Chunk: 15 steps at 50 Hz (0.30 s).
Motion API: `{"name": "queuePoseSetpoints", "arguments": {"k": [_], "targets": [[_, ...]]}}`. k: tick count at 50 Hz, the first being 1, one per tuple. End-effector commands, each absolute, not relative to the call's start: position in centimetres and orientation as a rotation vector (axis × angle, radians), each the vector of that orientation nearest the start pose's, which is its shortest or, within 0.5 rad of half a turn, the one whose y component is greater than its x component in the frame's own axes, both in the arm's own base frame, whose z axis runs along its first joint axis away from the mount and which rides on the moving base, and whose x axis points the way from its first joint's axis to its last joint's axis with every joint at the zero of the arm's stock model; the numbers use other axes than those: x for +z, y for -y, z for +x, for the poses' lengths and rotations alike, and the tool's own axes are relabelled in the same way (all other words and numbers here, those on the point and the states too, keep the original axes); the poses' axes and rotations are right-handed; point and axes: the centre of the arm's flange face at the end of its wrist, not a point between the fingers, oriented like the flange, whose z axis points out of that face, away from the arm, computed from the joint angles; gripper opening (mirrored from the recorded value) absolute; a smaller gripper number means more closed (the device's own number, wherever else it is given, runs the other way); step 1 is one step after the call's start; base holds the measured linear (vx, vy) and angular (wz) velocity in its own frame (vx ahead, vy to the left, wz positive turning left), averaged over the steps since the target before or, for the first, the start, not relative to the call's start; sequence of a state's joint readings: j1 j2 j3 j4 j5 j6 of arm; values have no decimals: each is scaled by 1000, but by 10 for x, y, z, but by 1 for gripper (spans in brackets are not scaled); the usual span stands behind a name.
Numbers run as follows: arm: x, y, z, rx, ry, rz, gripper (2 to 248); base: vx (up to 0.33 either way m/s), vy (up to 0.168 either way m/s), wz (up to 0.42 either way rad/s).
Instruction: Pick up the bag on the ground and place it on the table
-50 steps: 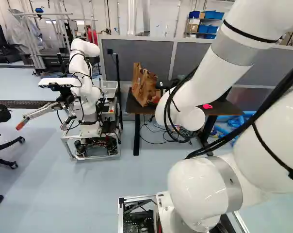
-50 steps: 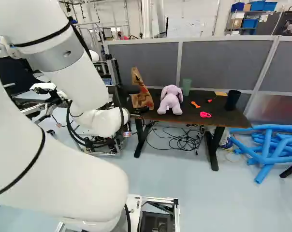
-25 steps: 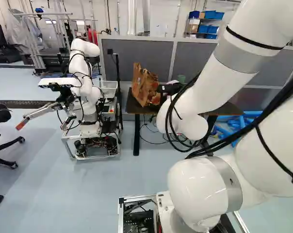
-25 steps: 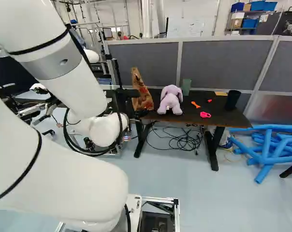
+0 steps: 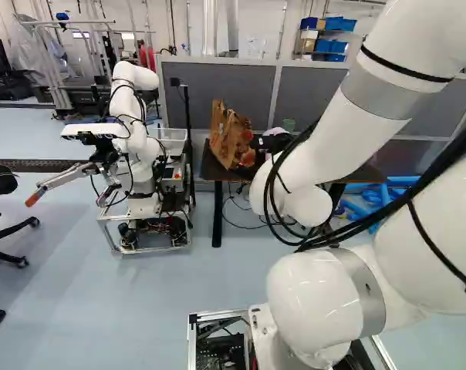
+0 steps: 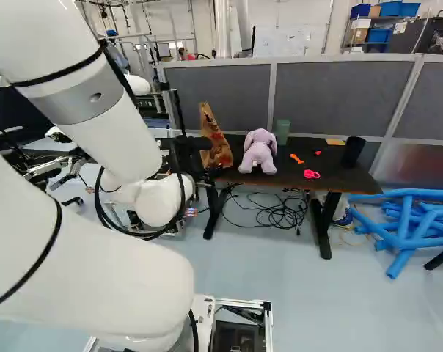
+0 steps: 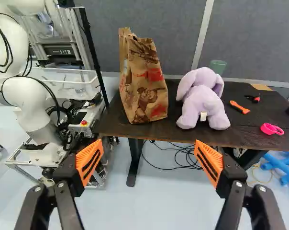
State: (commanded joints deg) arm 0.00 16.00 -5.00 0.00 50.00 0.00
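Note:
My gripper (image 5: 268,143) shows only as a dark part beside the brown paper bag (image 5: 230,139) in the left base view; the arm hides the rest. In the wrist view the gripper (image 7: 149,151) stands open, its orange pads wide apart with nothing between them. Ahead of it the bag (image 7: 143,88) stands upright on the dark table (image 7: 183,135), near one end, apart from both fingers. Floor and part of the table's front edge show between the fingers.
A lilac plush toy (image 7: 203,99) sits beside the bag. A green cup (image 6: 282,130), orange and pink items and a black cup (image 6: 352,152) share the table. Another robot (image 5: 133,146) stands beside it. Cables (image 6: 275,213) lie underneath; blue tubes (image 6: 408,227) lie nearby.
My arm's forearm and wrist have shifted slightly sideways, and the gripper's dark part now shows beside the bag. The bag and the base have not moved.

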Motion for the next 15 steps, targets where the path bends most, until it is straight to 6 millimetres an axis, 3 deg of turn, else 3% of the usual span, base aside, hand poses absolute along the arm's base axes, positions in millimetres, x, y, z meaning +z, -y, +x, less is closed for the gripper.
{"name": "queuePoseSetpoints", "arguments": {"k": [15], "targets": [[366, 0, 270, -1824, 0, -2558, 247, 0, 0, 0]]}}
